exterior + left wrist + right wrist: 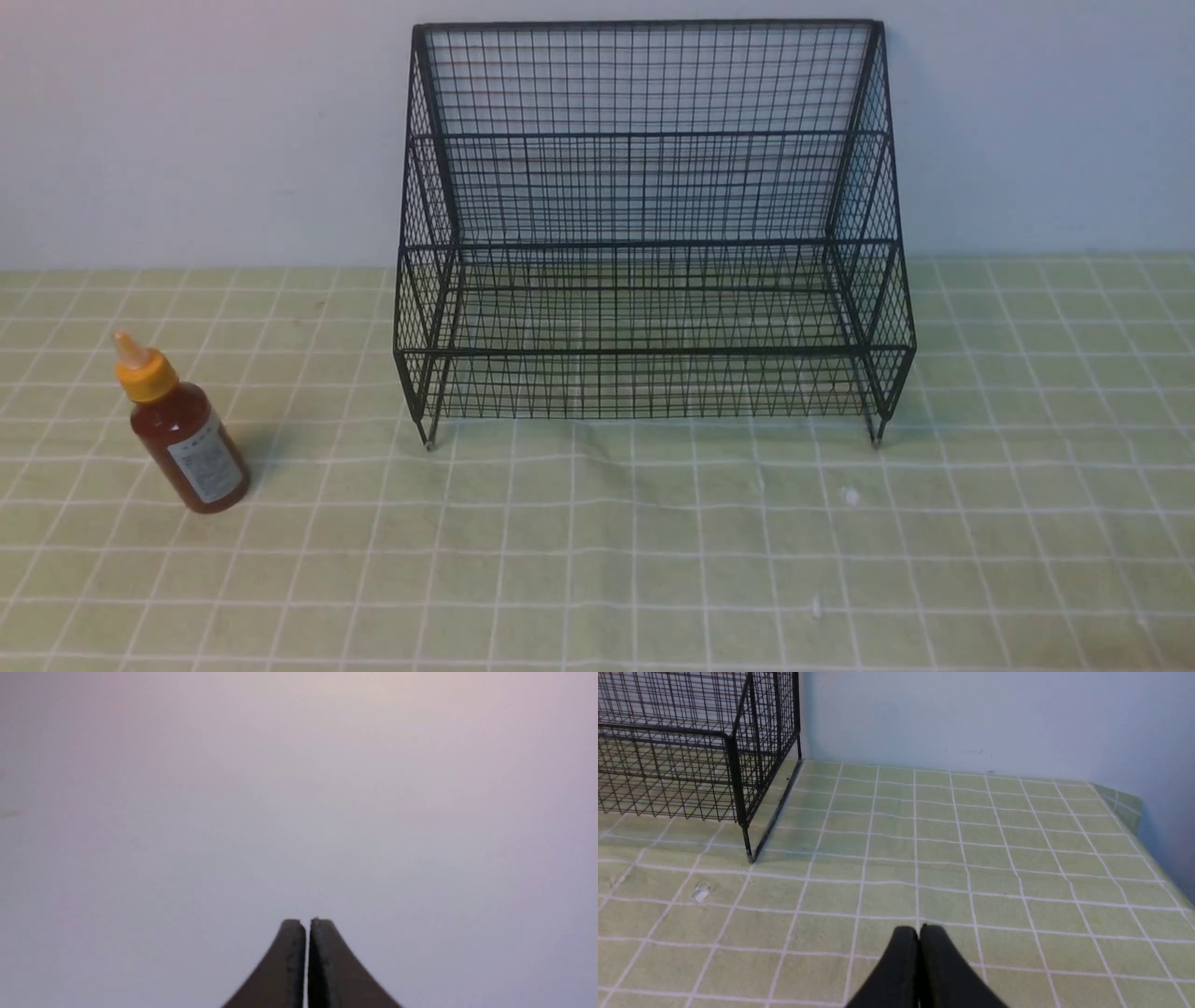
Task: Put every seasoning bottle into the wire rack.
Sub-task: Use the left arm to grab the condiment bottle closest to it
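A seasoning bottle [183, 431] of reddish-brown sauce with a yellow-orange nozzle cap and a white label stands at the left of the table in the front view, leaning slightly. The black wire rack [649, 233] stands at the back middle against the wall, with nothing in it; its corner shows in the right wrist view [698, 746]. Neither arm shows in the front view. My left gripper [307, 926] is shut and empty, facing a blank wall. My right gripper [919, 933] is shut and empty above the cloth, to the right of the rack.
A light green tablecloth [653, 560] with a white grid covers the table. A pale wall [187, 131] stands right behind the rack. The table's right edge [1157, 858] shows in the right wrist view. Small white flecks [850, 497] lie in front of the rack.
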